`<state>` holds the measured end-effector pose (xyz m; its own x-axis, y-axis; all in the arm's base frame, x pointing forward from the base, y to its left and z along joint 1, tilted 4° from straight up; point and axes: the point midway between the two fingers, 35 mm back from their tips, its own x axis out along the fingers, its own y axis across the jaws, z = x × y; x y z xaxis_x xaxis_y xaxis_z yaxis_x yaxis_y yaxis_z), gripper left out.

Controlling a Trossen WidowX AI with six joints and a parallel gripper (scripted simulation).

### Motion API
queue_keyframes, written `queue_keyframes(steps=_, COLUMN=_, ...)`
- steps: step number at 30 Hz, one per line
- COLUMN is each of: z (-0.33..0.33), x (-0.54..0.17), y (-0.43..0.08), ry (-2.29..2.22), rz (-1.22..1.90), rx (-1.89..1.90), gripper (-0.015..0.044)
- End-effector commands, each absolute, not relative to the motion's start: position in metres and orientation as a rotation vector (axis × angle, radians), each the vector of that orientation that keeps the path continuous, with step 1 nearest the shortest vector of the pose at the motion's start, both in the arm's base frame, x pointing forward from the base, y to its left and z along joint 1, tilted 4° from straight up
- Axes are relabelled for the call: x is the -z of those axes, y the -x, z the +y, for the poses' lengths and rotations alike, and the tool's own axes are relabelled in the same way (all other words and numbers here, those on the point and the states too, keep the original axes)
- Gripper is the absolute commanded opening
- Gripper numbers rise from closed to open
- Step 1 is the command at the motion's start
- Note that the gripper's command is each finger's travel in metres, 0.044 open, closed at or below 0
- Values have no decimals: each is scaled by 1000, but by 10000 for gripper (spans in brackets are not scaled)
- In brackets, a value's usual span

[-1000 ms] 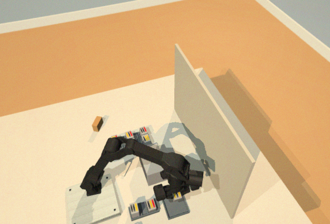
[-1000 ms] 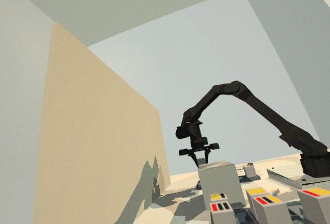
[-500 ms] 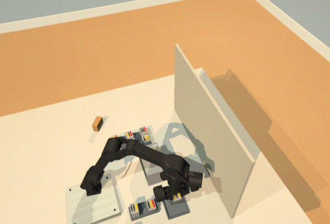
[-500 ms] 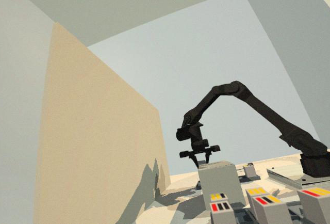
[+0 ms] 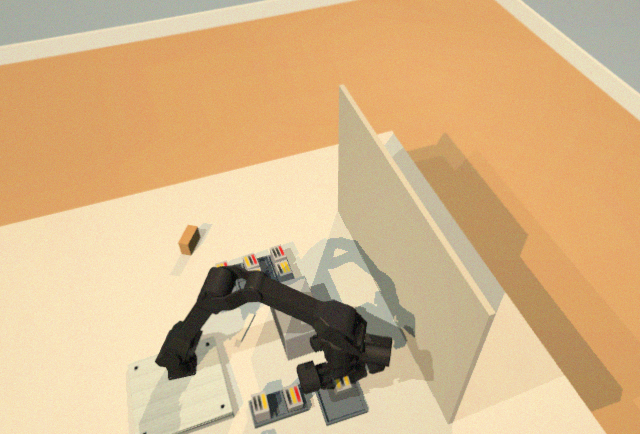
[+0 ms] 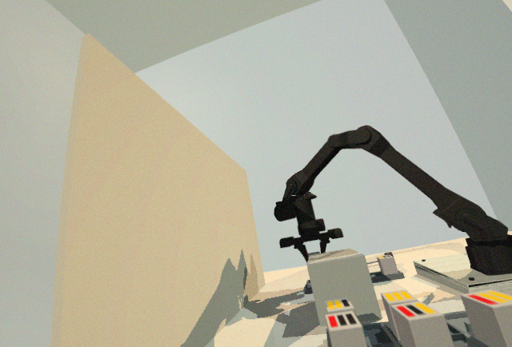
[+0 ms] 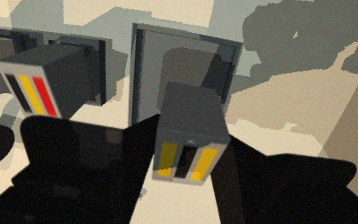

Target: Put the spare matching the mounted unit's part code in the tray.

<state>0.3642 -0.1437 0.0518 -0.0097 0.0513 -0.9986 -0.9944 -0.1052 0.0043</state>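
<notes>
My gripper (image 6: 314,251) (image 7: 183,123) is shut on a grey block, a spare (image 5: 342,382) (image 7: 194,110) whose end shows yellow, black and yellow bars. It holds the spare over one end of the dark grey tray (image 5: 345,409) (image 7: 150,65); the spare's lower end is hidden. A spare (image 5: 294,398) (image 7: 75,75) with black, yellow and red bars stands in the small rack beside the tray. Another spare (image 5: 261,405) stands at that rack's other end. I cannot make out the mounted unit or its back code.
A large grey box (image 5: 292,337) (image 6: 340,282) stands near the tray. Several striped spares stand beyond it, one with red and two black bars (image 6: 342,327). A tall panel (image 5: 408,255) (image 6: 154,184) rises beside the workspace. An orange block (image 5: 188,239) lies farther off.
</notes>
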Motion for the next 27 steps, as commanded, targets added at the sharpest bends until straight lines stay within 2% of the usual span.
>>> queue_keyframes(steps=1, z=-143, x=-48, y=-363, ry=1239, rz=1129, rx=-1315, gripper=0)
queue_keyframes(steps=27, z=-141, x=-31, y=-359, ry=1238, rz=1130, rx=-1316, gripper=0)
